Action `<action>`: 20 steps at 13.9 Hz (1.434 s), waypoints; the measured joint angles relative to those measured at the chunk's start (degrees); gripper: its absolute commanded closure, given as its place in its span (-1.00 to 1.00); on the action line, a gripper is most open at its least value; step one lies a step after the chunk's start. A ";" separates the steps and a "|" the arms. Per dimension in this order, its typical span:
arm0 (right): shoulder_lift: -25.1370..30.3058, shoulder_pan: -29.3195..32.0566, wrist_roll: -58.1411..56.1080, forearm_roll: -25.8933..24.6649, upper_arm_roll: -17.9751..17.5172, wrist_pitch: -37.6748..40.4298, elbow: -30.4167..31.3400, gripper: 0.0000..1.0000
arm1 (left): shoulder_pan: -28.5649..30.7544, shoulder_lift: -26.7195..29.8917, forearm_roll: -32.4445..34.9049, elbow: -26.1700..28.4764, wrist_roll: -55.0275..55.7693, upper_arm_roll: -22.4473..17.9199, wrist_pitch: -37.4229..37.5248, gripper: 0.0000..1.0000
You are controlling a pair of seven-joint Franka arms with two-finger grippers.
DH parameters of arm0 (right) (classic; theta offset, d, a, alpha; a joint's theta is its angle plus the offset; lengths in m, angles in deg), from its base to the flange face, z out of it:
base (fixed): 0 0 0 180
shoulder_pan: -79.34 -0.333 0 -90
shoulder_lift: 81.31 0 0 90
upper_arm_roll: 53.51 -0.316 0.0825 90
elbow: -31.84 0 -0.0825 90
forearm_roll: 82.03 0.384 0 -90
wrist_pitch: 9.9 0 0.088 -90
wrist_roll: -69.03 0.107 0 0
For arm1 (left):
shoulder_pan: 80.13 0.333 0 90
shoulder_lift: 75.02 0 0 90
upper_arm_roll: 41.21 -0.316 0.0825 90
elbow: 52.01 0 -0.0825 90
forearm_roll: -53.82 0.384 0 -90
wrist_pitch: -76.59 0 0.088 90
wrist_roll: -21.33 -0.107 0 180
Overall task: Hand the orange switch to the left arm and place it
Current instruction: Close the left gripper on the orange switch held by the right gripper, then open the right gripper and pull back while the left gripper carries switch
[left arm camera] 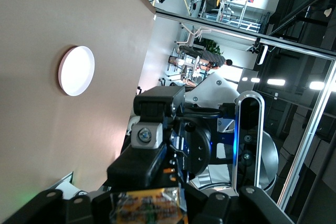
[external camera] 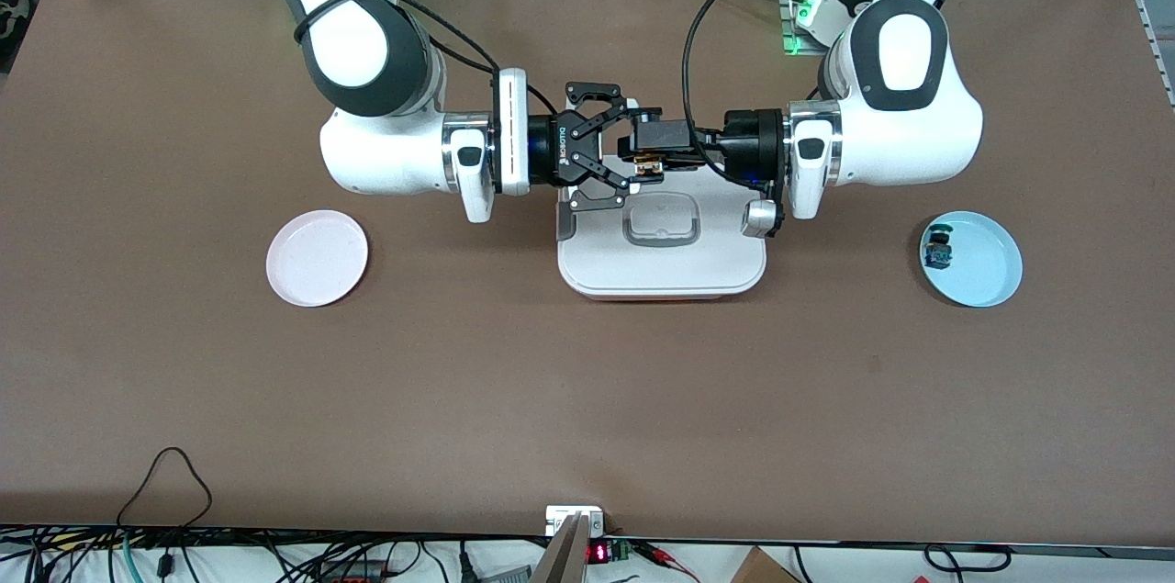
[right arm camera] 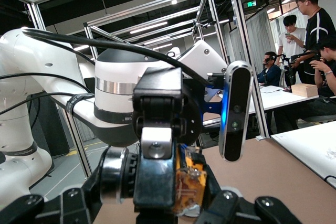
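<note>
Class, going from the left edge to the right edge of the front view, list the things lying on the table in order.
Pink plate → white box → blue plate, which holds a small blue-and-teal switch.

We look along our right arm's own black linkage fingers [right arm camera: 231,208], seen low in the frame as rounded black knuckles with metal pins; between them sits the small orange switch [right arm camera: 190,184], its orange body showing dark contacts and a glossy, translucent edge; facing us, the left arm's black two-finger gripper [right arm camera: 157,171] is closing on that switch, with a grey square fingertip pad bearing a round screw head close to it; the large white left arm [right arm camera: 47,93] with black joint bands and looping black cables fills the view above it; a slim white wrist camera bar [right arm camera: 234,109] glows blue beside it; the brown table surface [right arm camera: 283,171] shows to one side.
</note>
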 measured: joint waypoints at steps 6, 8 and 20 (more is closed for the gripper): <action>0.04 0.38 0.01 0.00 0.73 -0.06 0.04 -1.00 | 0.78 0.03 0.01 -0.19 -0.06 -0.55 -0.01 0.70; 0.04 0.58 0.01 0.00 0.78 -0.02 0.04 -1.00 | 0.78 0.03 0.01 -0.19 -0.06 -0.55 -0.01 0.70; 0.95 10.67 0.03 -3.86 2.04 2.29 1.97 -1.00 | 8.76 0.04 38.20 -2.35 -0.20 -1.28 10.99 0.72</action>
